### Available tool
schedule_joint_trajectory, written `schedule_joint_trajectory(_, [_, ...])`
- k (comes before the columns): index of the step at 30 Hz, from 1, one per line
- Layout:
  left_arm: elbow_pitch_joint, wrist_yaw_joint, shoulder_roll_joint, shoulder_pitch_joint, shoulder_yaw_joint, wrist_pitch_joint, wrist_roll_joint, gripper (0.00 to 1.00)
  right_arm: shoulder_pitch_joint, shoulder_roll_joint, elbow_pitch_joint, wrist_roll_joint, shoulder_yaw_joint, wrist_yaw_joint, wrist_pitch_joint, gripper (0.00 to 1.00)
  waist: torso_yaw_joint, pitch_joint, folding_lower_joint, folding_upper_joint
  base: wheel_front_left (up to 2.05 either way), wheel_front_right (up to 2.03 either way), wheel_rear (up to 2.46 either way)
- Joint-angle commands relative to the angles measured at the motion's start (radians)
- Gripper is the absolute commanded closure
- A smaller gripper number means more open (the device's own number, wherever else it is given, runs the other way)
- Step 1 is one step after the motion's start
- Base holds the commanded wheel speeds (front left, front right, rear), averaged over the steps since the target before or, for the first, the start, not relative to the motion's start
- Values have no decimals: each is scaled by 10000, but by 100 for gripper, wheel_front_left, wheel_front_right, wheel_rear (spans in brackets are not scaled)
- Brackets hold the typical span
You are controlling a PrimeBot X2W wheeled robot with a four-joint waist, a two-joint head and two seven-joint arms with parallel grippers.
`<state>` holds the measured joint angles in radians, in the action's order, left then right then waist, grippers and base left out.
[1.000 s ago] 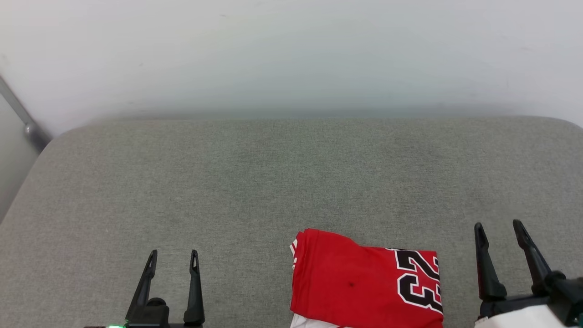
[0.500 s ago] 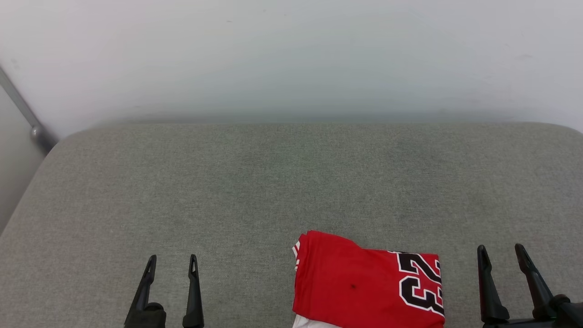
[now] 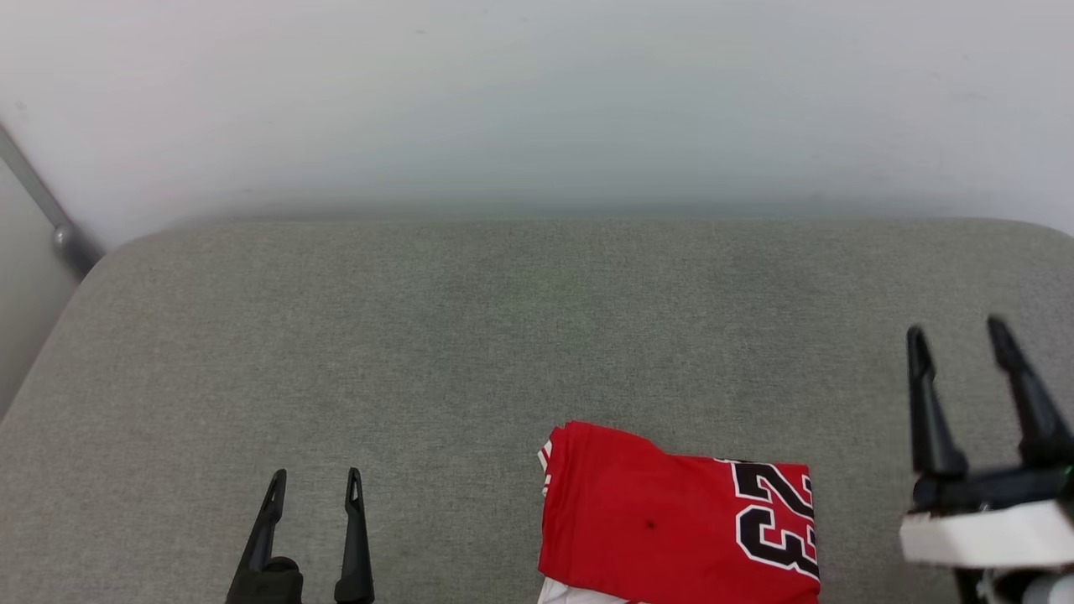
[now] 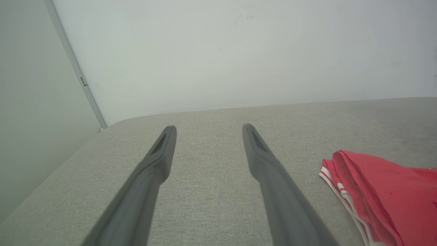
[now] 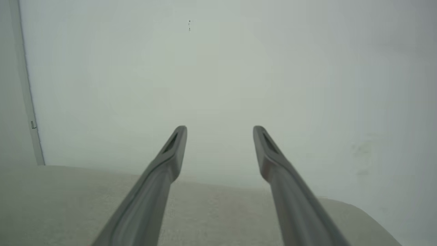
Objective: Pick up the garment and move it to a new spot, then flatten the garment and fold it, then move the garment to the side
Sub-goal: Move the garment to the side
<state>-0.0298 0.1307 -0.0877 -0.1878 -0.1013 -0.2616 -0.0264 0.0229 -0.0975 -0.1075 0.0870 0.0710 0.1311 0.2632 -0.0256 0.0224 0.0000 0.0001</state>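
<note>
A worktop [image 3: 470, 335] covered in grey woven fabric spreads across the lower half of the head view, its far corners at 10 and 2 o'clock rounded and padded. Behind it, from 9 through 12 to 3 o'clock, rises a plain pale wall [image 3: 537, 101], smooth and evenly lit, with a soft shadow where it meets the fabric. At 9 o'clock a thin grey metal strip [image 3: 38, 197] slants down to the worktop's corner; beyond it stands a duller grey side wall [image 4: 30, 102]. Tiny dark specks [image 5: 189, 25] mark the wall at 12 o'clock in the right wrist view.
</note>
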Motion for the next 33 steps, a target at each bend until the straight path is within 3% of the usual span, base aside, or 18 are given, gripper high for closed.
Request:
schedule_joint_trajectory(1, [-31, -58, 13, -30, 12, -44, 77, 0, -514, -336, -123, 88, -50, -8, 2, 0, -6, -43, 0, -1, 0, 0, 0])
schedule_joint_trajectory(5, [-62, -46, 36, 10, 42, -44, 65, 0, -1396, -955, -237, 351, -237, -8, -424, 0, 21, -135, 0, -1, 0, 0, 0])
schedule_joint_trajectory(8, [-77, -76, 60, 17, 45, -44, 88, 0, -2108, -1687, -82, 914, -581, -8, -1539, 0, 34, -220, 0, -1, 0, 0, 0])
schedule_joint_trajectory(12, [-113, -111, 75, 53, 119, -44, 88, 0, -2538, -2587, -171, 2253, -1378, -8, -4405, 0, 57, -367, 0, -1, 0, 0, 0])
schedule_joint_trajectory(17, [-155, -127, 104, 243, 234, -44, 70, 0, -2552, -3745, -379, 4751, -2013, -8, -8268, 0, 111, -662, 0, -1, 0, 0, 0])
schedule_joint_trajectory(22, [-150, -177, 133, 461, 268, -44, 80, 0, -2087, -4522, -160, 6499, -2195, -8, -10623, 0, 119, -970, 0, -1, 0, 0, 0])
schedule_joint_trajectory(27, [-169, -239, 161, 686, 253, -44, 130, 0, -1579, -4554, 351, 7561, -2124, -8, -11786, 0, 60, -1287, 0, -1, 0, 0, 0])
schedule_joint_trajectory(33, [-249, -313, 168, 1036, 253, -44, 144, 0, -1320, -4141, 983, 8334, -1954, -8, -12373, 0, -55, -1908, 0, -1, 0, 0, 0])
